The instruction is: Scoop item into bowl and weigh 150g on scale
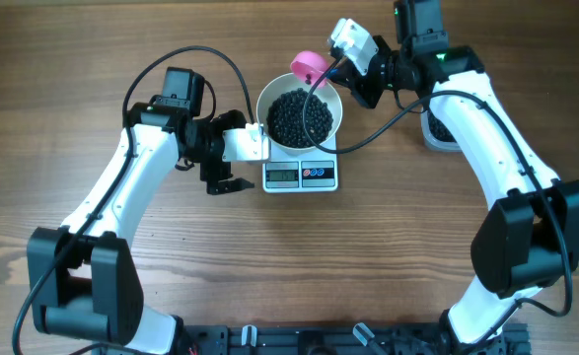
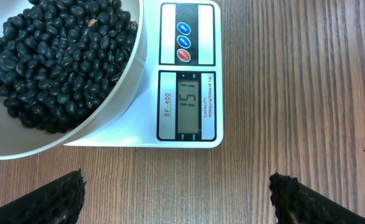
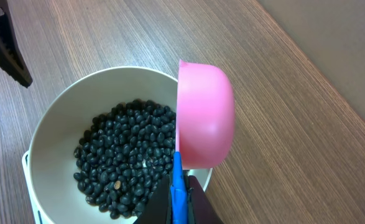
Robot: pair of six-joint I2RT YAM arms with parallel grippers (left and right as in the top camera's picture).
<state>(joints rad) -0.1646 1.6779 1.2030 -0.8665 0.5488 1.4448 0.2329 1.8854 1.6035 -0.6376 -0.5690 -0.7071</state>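
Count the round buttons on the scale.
3, in one row on the scale panel: a blue button at the far end, a second blue button mid-row, a red button beside the display. None appears hidden.

surface: wooden table (image 1: 368, 256) | on it: white scale (image 1: 301, 175), centre; pale container (image 1: 433, 136), right, partly hidden

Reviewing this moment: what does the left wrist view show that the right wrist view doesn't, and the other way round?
Only the left wrist: the display of the scale, reading 151, its three round buttons, and the left pincer standing open over the table. Only the right wrist: the pink scoop tipped on its side at the rim of the white bowl, its blue handle clamped in the shut right pincer. Both: the white bowl holding the black beans, and the wooden table.
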